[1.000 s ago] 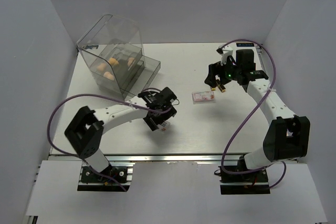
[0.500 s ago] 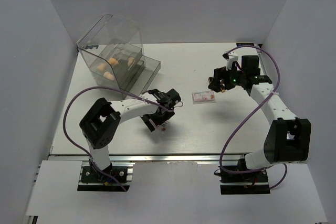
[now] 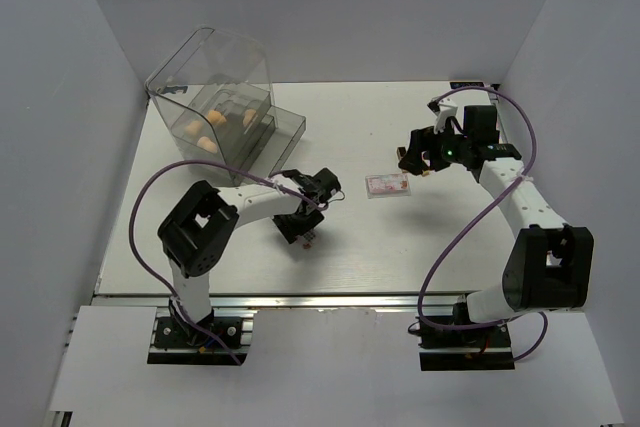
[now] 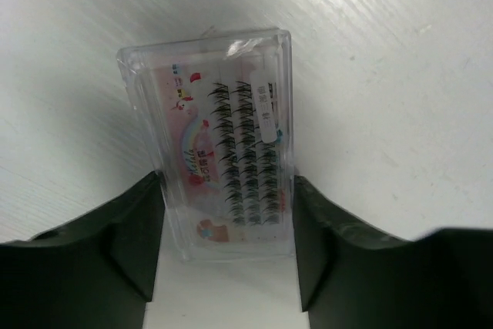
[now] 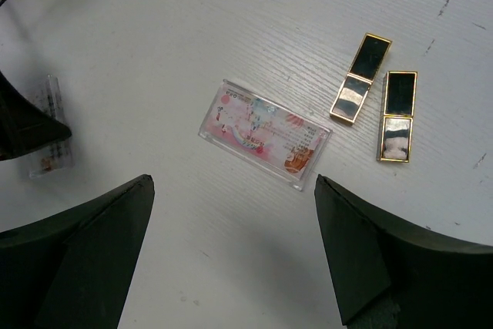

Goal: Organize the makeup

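in the left pincer (image 4: 227, 190), a clear pinkish case of false eyelashes (image 4: 216, 113)

A white wood-grain desk (image 3: 400, 237) lies beneath the left end effector (image 3: 301, 231). Plain pale walls (image 3: 350, 17) rise beyond it, evenly lit.

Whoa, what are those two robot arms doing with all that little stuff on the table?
They are tidying makeup. The left tool has its fingers on either side of a clear case of false eyelashes; it is gripping it. The right tool hangs open above a second case and two black-and-gold lipsticks, touching none of them. Tan sponges sit inside the clear drawer box at the back left.
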Available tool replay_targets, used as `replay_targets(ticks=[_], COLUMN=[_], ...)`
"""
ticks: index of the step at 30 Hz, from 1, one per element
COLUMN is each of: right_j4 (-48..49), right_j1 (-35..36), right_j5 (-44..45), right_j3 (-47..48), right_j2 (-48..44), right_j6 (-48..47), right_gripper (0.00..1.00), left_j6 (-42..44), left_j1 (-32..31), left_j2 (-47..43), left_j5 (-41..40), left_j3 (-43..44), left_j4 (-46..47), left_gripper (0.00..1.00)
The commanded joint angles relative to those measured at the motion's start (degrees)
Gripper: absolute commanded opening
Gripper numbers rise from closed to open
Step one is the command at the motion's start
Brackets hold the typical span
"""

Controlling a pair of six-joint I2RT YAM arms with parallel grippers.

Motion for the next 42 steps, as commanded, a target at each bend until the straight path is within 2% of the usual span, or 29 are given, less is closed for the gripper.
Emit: replay_targets(ticks=[1,4,8,17,21,22,24,25,28,32,34,39,42], right_j4=[0.3,0.3,0.3,0.3,0.3,0.3,0.4,0.5,0.8,1.3,1.3,1.3,1.1], right_j1=[-0.7,-1.0,-1.4,-1.7,-1.8,-1.9,-1.9,-1.9,-2.0,-2.0,-2.0,-2.0,-2.0], right_j5=[-1.3,-1.2,-1.1,-1.0,-0.8,-0.8,-0.8,-0.9,-1.3,-1.8,-2.1,-3.5,-5.0], right_j3=[1.1,1.1,1.3,2.1,1.5,1.4,1.0,0.9,0.7,0.3,0.2,0.3,0.4], right_j2=[-2.3,-2.4,-2.4,-2.2,-2.6,-2.6,-2.7,-2.7,-2.7,-2.7,-2.4,-1.9,-1.9], right_j6=[-0.2,-0.2,-0.3,-0.2,-0.3,-0.2,-0.3,-0.2,0.0,0.3,0.4,0.2,-0.9], right_gripper=[0.89,0.89,0.89,0.89,0.89,0.89,0.89,0.89,0.89,0.89,0.89,0.89,0.89], left_j6=[0.0,2.1,8.0,17.1,23.3,25.1,31.6,33.9,45.7,58.9,65.2,74.9,78.6], left_j1=[0.4,0.3,-2.2,-7.2,-7.4,-7.4,-6.1,-5.2,2.1,9.1,11.5,12.5,12.9], left_j2=[-0.8,-2.2,-4.4,-5.4,-6.6,-6.5,-5.1,-4.5,-3.7,-5.6,-5.7,-3.7,-2.3], left_j5=[0.1,1.3,1.3,-1.9,-5.3,-6.8,-10.0,-10.6,-10.7,-11.5,-15.5,-22.9,-23.2], left_j3=[-4.2,-5.6,-3.9,6.3,12.2,16.3,21.2,25.5,30.0,31.0,30.4,28.7,28.4], left_j4=[4.4,6.5,7.8,2.7,0.5,-0.9,-5.6,-7.1,-10.9,-8.2,-5.7,1.4,5.1], left_gripper=[0.56,0.33,0.19,0.16,0.16,0.15,0.14,0.1,0.06,0.06,0.08,0.1,0.15])
